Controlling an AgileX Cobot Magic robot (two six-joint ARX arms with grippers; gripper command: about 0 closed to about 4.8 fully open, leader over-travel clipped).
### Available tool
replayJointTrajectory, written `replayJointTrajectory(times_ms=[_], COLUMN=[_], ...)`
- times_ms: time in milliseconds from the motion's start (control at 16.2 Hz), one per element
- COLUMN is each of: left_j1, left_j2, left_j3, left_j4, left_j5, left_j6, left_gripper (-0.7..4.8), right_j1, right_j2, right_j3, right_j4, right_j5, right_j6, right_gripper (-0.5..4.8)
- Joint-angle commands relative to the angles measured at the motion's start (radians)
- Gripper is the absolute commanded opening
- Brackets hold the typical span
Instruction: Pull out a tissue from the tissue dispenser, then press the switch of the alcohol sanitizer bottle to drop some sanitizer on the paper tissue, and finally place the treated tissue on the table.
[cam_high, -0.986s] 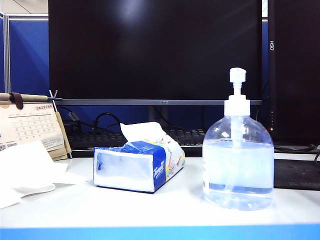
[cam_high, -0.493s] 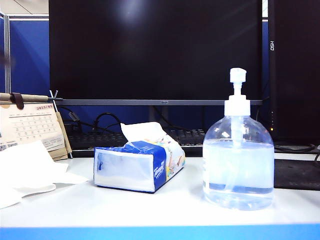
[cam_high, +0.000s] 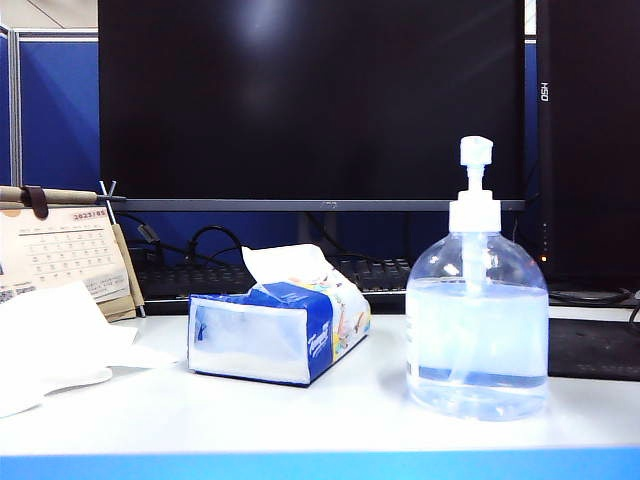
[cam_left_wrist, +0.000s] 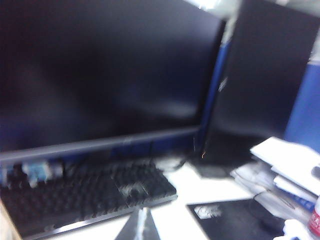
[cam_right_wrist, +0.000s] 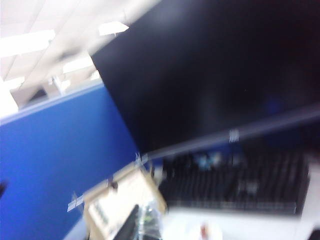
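Now that the left gripper (cam_left_wrist: 140, 225) has snapped closed on nothing, with the right gripper (cam_right_wrist: 131, 225) closed too (both off the table (cam_high: 330, 410)), you can see the tissue (cam_high: 55, 340) lying at nine o'clock of the pack (cam_high: 275, 330), task apparently done

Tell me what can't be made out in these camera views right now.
- Left gripper: left wrist view, only blurred tips at the edge.
- Right gripper: right wrist view, motion-blurred and cut off.
- Both arms: absent from the exterior view.
- Tissue: exterior view, cropped by the edge; any sanitizer on it is invisible.
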Motion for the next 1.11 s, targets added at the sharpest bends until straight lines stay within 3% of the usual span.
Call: replayJointTrajectory(times_ms=[62, 123, 185, 370, 678, 1109], left_j1=[0.001, 0.001, -0.003, -0.003, -0.002, -0.003], left_j2=[-0.215, -0.208, -0.211, -0.209, -0.208, -0.209], left_j3=[0.006, 0.008, -0.015, -0.100, -0.266, -0.280], left_j4=[-0.336, -0.443, -0.460, -0.475, -0.461, -0.405], left_j5=[-0.163, -0.145, -0.143, -0.138, -0.142, -0.208], left_j6=[0.017, 0.021, 0.037, 0.048, 0.037, 0.016], left_gripper=[-0.06, -0.06, -0.06, -0.05, -0.05, -0.05], right_j1=[0.001, -0.002, -0.002, 0.002, 0.006, 0.059], right_j2=[-0.002, 0.001, -0.001, 0.009, 0.017, 0.019], right_j3=[0.020, 0.020, 0.019, 0.012, -0.130, -0.134], right_j4=[-0.043, -0.160, -0.280, -0.571, -0.485, -0.480], right_j5=[0.012, 0.031, 0.037, 0.256, 0.263, 0.246], right_j6=[0.005, -0.010, -0.055, -0.205, -0.303, -0.441], right_gripper=[-0.04, -0.04, -0.04, -0.04, -0.04, 0.00])
